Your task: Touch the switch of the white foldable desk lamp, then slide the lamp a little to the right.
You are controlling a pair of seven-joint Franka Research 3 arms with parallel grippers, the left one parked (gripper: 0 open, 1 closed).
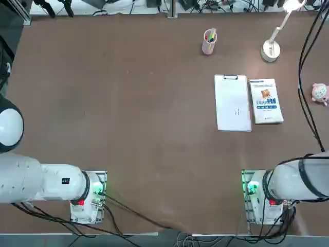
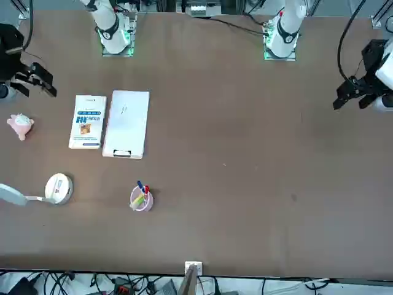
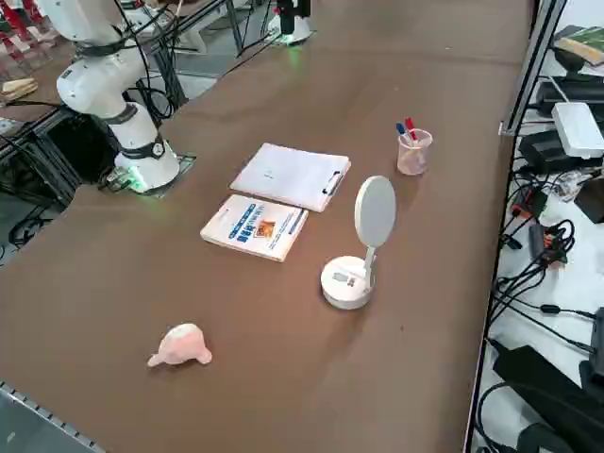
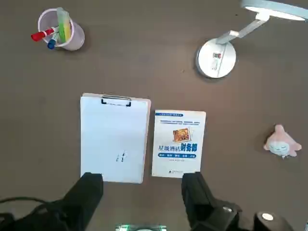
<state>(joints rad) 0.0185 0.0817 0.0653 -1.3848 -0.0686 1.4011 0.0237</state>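
- Brown table (image 1: pixel 149 108), broad and smooth; white surface (image 2: pixel 239 284) with tangled black cables (image 3: pixel 538 269) beyond its far edge.
- Lamp (image 1: pixel 270 51): white, one, upright in the far right part of the table; round disc base flat on the tabletop, thin slanted arm, round head (image 4: pixel 274 9) glowing, leaning to the right of the base.
- Right gripper (image 4: pixel 142 185): black, one, raised over the right part of the table, on the robot's side of the clipboard and book, well apart from the lamp; fingers (image 4: pixel 86 197) open, spread wide, with nothing between them.
- Clipboard (image 1: pixel 233 103): one, flat, white sheet on top with small dark marks near the robot's end; metal clip (image 4: pixel 115 100) at the far end.
- Book (image 1: pixel 266 101): one, white cover with blue lettering and a small orange picture; flat, just beside the clipboard, on its right.
- Pen cup (image 1: pixel 209 42): one, pale pink, upright, to the left of the lamp and well apart from it; pens (image 4: pixel 63 26) inside, red, blue, green and yellow among the colours.
- Plush toy (image 1: pixel 320 93): one, pink with a pale face, near the table's right side, to the right of the book and nearer the robot than the lamp.
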